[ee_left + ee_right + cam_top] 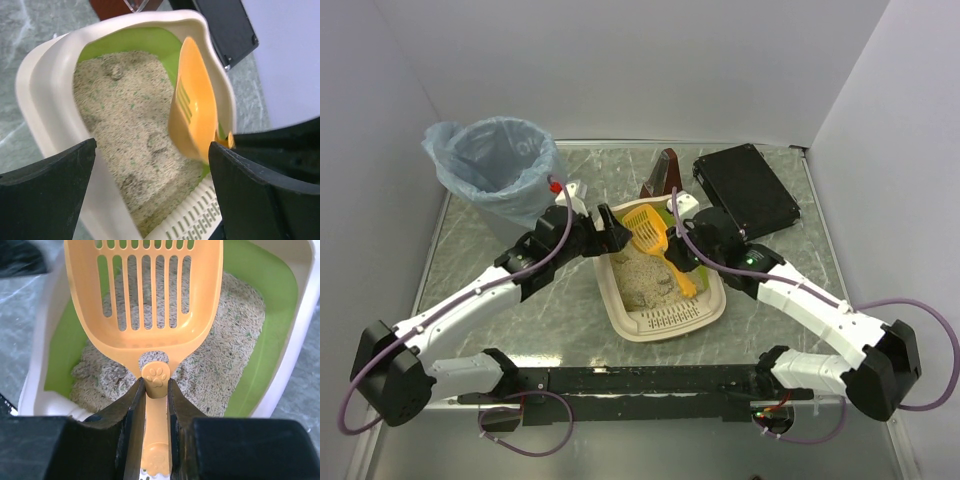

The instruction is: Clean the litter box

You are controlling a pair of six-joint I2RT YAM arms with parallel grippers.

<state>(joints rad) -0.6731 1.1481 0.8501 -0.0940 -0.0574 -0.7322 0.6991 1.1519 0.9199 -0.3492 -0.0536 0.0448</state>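
Observation:
The cream litter box with a lime-green inner wall sits mid-table and holds sandy grey litter. My right gripper is shut on the handle of an orange slotted scoop, and the blade is over the far end of the litter. In the right wrist view the gripper clamps the paw-print handle of the scoop, which looks empty. My left gripper is open at the box's far left rim. In the left wrist view it hangs over the litter, beside the scoop.
A round bin lined with a blue bag stands at the back left. A flat black case lies at the back right. A brown upright object stands behind the box. Darker clumps show in the litter.

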